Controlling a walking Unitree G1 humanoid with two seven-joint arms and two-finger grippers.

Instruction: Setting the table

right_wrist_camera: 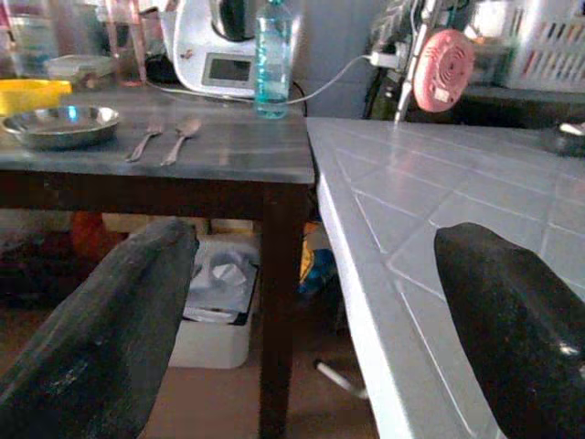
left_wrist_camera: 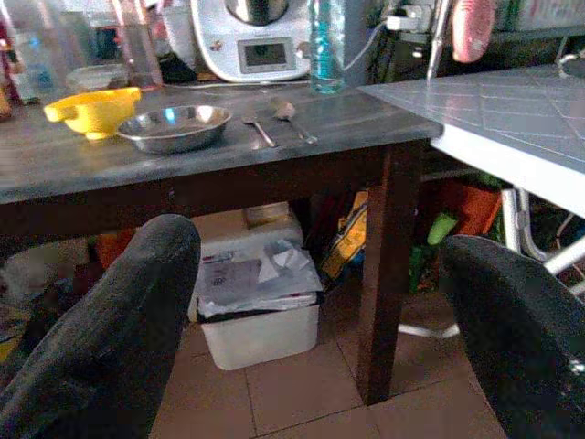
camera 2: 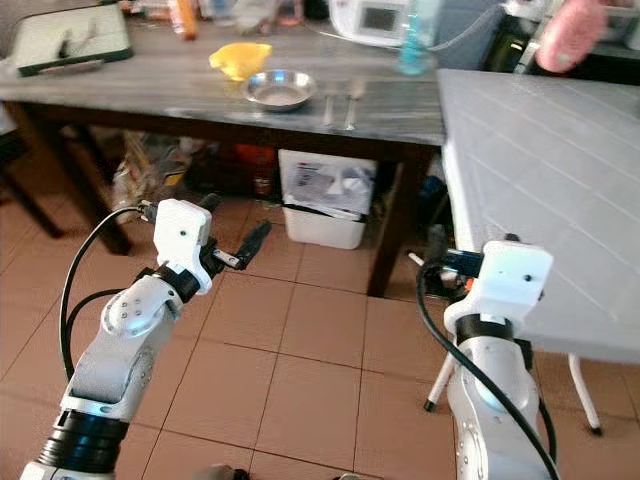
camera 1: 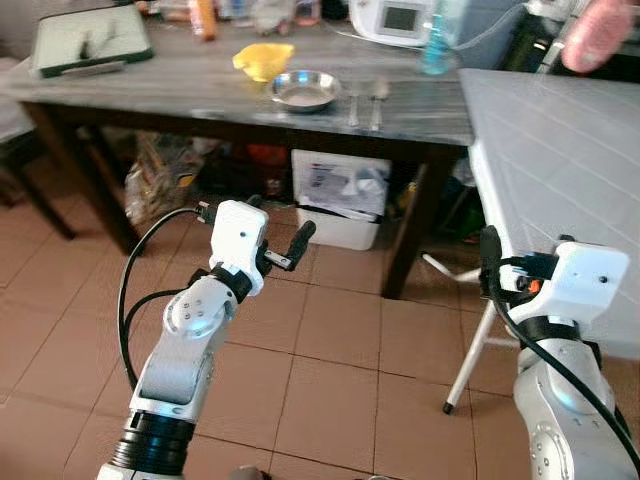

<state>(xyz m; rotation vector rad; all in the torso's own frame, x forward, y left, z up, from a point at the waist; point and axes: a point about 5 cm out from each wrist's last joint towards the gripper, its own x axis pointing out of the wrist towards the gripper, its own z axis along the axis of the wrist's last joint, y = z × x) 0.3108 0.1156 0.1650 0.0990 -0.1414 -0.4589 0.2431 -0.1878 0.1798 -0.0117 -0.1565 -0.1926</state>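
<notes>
Grey wood-grain worktop point(camera 1: 200, 85) on dark legs carries a steel bowl point(camera 1: 303, 89), with a yellow bowl point(camera 1: 263, 59) just beside it on the far side. A fork point(camera 1: 353, 105) and a spoon point(camera 1: 377, 103) lie side by side next to the steel bowl, towards the robot's right. A blue-tinted bottle point(right_wrist_camera: 271, 58) and a white appliance point(left_wrist_camera: 257, 38) stand further back. A white tiled worktop point(camera 1: 560, 160) adjoins on the right, with a pink round object point(right_wrist_camera: 442, 70) beyond it. Under the dark worktop sits a white bin point(camera 1: 342, 198) on terracotta floor tiles point(camera 1: 330, 370). Left hand point(left_wrist_camera: 320, 311) is raised short of the worktop, fingers spread wide, empty. Right hand point(right_wrist_camera: 320, 311) is level with the tiled worktop's edge, fingers likewise wide apart, holding nothing.
</notes>
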